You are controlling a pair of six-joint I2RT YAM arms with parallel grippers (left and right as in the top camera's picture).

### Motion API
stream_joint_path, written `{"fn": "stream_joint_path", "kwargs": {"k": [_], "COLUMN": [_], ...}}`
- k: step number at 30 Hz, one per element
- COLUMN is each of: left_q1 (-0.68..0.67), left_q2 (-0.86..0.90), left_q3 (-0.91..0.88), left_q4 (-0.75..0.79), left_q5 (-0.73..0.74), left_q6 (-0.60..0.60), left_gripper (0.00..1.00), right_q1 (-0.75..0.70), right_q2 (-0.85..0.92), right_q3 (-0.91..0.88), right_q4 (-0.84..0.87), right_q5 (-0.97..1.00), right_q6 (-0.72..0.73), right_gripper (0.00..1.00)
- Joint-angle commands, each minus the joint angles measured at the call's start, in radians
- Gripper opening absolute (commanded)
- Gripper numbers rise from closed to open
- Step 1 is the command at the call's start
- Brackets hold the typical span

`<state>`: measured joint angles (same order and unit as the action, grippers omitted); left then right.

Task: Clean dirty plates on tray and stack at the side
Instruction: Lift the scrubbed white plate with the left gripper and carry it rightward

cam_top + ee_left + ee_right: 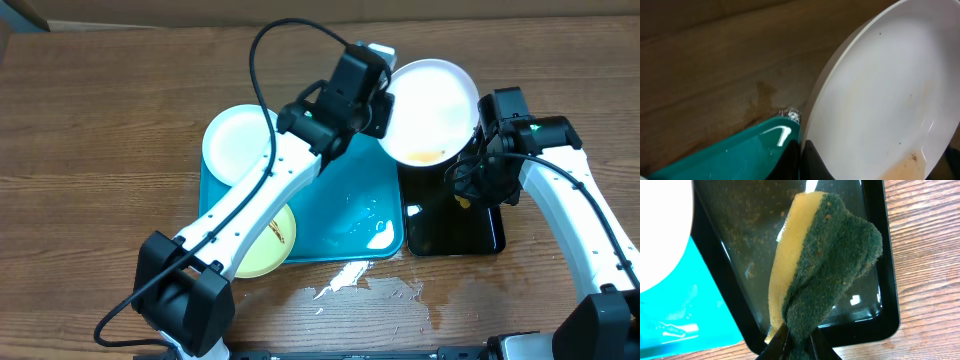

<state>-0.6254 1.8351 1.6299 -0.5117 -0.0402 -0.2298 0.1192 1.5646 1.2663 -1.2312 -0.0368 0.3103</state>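
Note:
My left gripper is shut on the rim of a white plate and holds it tilted above the black tray. A brown smear lies at the plate's low edge. The grip shows in the left wrist view. My right gripper is shut on a yellow-and-green sponge, held over the black tray beside the plate. A second white plate and a pale yellow-green plate lie on the turquoise tray, partly under my left arm.
The black tray holds dark water with brown crumbs. Water lies on the turquoise tray and on the wooden table in front of it.

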Motion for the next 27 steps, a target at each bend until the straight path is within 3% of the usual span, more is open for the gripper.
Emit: {"fn": "stream_joint_path", "kwargs": {"k": [1, 15, 27], "left_q1": [-0.029, -0.126, -0.228], "left_q2": [0.009, 0.009, 0.089], "left_q3": [0.030, 0.030, 0.030], "left_q4": [0.051, 0.215, 0.341], "left_q5": [-0.080, -0.166, -0.446], "left_q6": [0.075, 0.353, 0.493], "left_gripper": [0.04, 0.04, 0.04], "right_q1": [-0.003, -0.003, -0.003], "right_q2": [-0.003, -0.003, -0.003], "right_q3": [-0.003, -0.003, -0.003], "right_q4": [0.002, 0.003, 0.003], "right_q5": [0.010, 0.010, 0.010], "right_q6": [0.005, 0.005, 0.005], "right_gripper": [0.10, 0.10, 0.10]}}
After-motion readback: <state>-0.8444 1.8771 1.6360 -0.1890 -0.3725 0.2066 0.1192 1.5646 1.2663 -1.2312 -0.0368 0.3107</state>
